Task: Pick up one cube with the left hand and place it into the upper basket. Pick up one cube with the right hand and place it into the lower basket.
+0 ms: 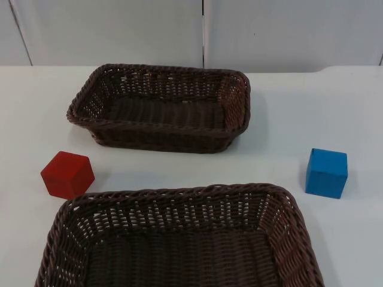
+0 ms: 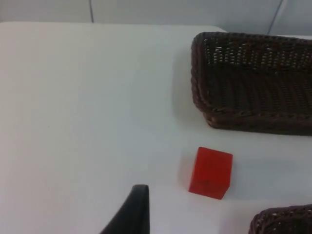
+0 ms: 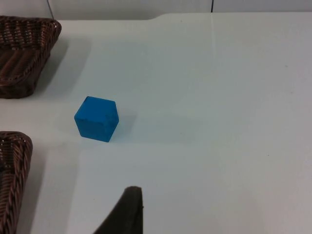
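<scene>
Cubes are lying on the white table (image 1: 287, 113): red cube (image 1: 67, 174) left, blue cube (image 1: 326, 173) right, between upper basket (image 1: 161, 107) and lower basket (image 1: 179, 239). Both are bearing no writing. Each gripper's fingertip is showing above the table, but its opening I cannot tell.

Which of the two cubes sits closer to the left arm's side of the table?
The red cube, left of the baskets; the blue cube sits on the right side.

Upper basket (image 1: 161, 107), lower basket (image 1: 179, 239): dark brown woven wicker, coarse ribbed weave, slight sheen. Red cube (image 1: 67, 174), blue cube (image 1: 326, 173): smooth, matt, painted look. Desk (image 1: 299, 113): white, smooth, faintly glossy.
</scene>
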